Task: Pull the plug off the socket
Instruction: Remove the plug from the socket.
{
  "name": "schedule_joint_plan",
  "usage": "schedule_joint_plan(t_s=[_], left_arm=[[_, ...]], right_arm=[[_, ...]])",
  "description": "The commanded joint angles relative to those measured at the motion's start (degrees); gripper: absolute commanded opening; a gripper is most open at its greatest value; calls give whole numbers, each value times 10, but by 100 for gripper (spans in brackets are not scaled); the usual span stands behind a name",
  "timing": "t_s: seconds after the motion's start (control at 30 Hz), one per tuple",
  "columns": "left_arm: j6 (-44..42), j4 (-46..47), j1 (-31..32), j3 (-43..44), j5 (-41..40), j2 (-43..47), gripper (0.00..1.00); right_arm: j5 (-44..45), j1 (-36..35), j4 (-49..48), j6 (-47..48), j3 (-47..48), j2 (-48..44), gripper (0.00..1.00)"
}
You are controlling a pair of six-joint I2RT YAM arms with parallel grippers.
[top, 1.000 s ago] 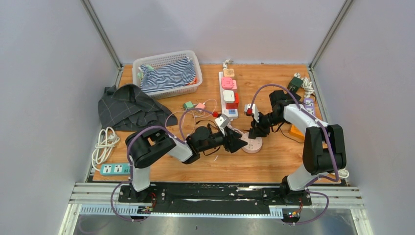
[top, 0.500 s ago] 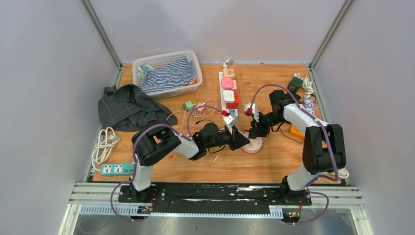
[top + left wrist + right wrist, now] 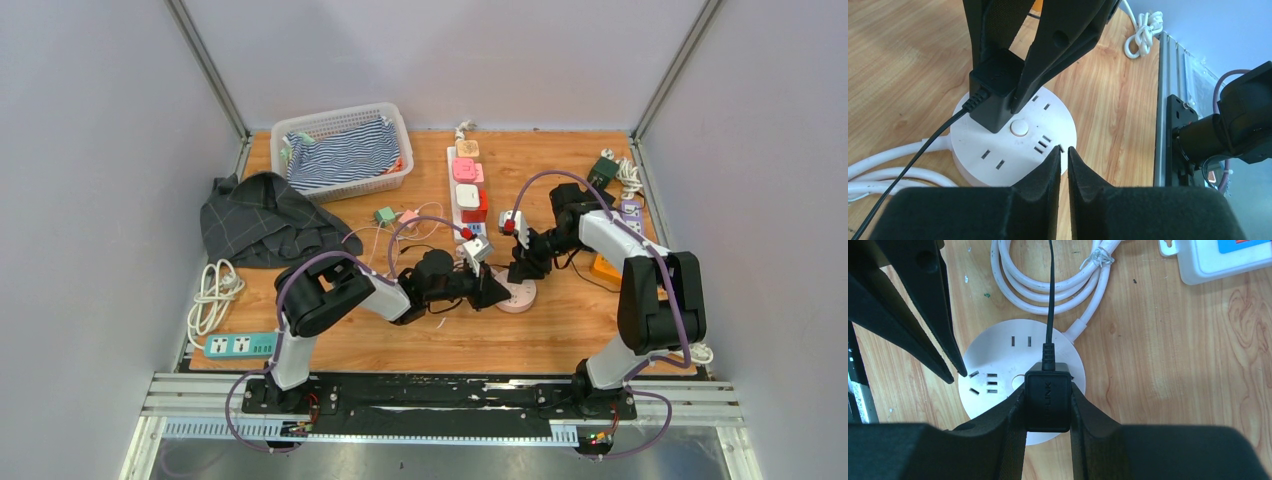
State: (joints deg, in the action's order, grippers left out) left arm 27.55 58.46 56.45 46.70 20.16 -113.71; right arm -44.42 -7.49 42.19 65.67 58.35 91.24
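A black plug [image 3: 1048, 400] sits seated in a round white socket [image 3: 998, 350] near the middle of the wooden bench [image 3: 560, 330], its thin black cord running away across the socket's top. The right claw [image 3: 1047, 405] is clamped on the plug, one finger pressed to each side. The left claw [image 3: 1063, 155] has its fingers drawn together with only a thin slit between them and nothing held, the tips at the socket's rim opposite the plug. A coiled white cable [image 3: 1048, 285] lies just beyond the socket. Farther back are a long white power strip [image 3: 467, 190] and a basket [image 3: 385, 112] holding striped cloth.
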Motion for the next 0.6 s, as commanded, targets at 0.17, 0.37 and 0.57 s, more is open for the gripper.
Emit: schedule_joint_plan(t_s=[0.17,0.37,0.57], left_arm=[[-18,-22,4,18,6,-14,12],[-35,-67,13,39,1,-22,10],[-42,-85,17,50,-4,-26,10]], right_arm=[[33,7,17,11,-1,15,0],[32,6,17,11,-1,10,0],[30,5,17,12,-3,9,0]])
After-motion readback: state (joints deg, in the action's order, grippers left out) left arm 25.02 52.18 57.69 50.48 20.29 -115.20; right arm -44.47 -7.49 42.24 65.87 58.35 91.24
